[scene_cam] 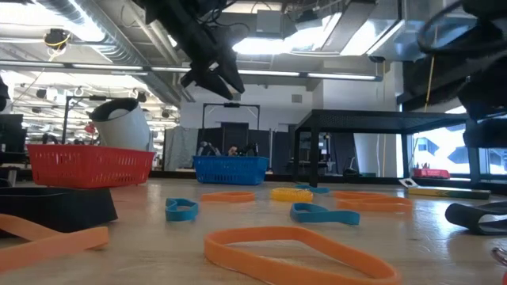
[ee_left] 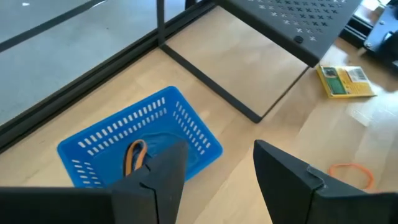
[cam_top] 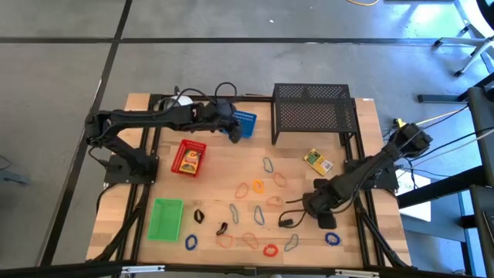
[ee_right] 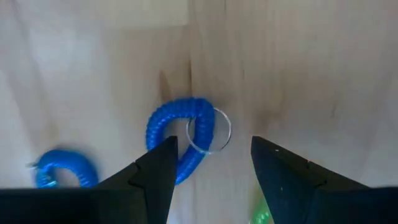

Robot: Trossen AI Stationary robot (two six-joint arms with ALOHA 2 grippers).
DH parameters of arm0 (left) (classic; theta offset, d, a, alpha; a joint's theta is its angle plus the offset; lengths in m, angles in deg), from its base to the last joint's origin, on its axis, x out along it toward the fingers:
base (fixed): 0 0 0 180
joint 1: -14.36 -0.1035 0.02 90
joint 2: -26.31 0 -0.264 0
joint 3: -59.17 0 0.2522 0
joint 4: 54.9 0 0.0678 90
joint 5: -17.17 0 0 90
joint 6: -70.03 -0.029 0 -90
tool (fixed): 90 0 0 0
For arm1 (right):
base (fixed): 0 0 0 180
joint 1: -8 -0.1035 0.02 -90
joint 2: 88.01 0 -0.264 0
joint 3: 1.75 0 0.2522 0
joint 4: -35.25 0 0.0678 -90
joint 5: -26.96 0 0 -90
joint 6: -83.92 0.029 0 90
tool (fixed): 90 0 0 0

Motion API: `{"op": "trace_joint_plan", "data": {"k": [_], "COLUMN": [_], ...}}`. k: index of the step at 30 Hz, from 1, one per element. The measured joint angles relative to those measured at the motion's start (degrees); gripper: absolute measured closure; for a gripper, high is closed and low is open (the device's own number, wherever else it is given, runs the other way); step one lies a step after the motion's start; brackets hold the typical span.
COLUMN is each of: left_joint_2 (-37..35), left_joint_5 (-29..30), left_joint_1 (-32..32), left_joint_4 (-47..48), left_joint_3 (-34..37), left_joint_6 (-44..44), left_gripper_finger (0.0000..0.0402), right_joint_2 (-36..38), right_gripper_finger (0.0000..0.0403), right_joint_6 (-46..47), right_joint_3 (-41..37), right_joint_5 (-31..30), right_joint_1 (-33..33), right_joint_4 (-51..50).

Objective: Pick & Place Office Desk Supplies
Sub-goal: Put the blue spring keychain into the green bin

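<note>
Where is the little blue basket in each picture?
High view: the blue tray sits at the table's far edge, left of the black mesh rack, beside the left tool.
Low view: blue tray in the middle distance, left of the rack.
Left wrist view: blue tray, an orange band inside; rack beyond.
Right wrist view: not in it.

A robotics laboratory in a large industrial hall. A wooden table [cam_top: 231, 177] in a black metal frame stands on a bare grey concrete floor [cam_top: 231, 62] marked with dark seams. Two dark robot arms are bolted at the table's sides. Beyond the table, exposed ceiling ducts [scene_cam: 103, 32], strip lights and further workstations and equipment show, with cables trailing beside the frame.
</note>
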Motion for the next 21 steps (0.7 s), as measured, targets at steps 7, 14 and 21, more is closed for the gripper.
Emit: {"op": "trace_joint_plan", "data": {"k": [7,14,21], "left_joint_2": [0.0,0.0,0.0], "left_joint_5": [0.2,0.7,0.6], "left_joint_1": [0.7,0.9,1.0], "left_joint_4": [0.1,0.2,0.2], "left_joint_3": [0.0,0.0,0.0], "left_joint_6": [0.1,1.4,2.0], "left_gripper_finger": [0.0219,0.0219,0.0219], "right_joint_2": [-3.4,-3.4,-3.1], "right_gripper_finger": [0.0204,0.0287,0.0388], "right_joint_6": [-0.5,-1.4,-1.8], "right_joint_3": [0.5,0.3,0.2], "right_joint_5": [-5.4,-7.9,-7.1], "right_joint_1": [-2.7,-4.4,-4.7], "right_joint_4": [-0.5,-0.7,-0.1]}}
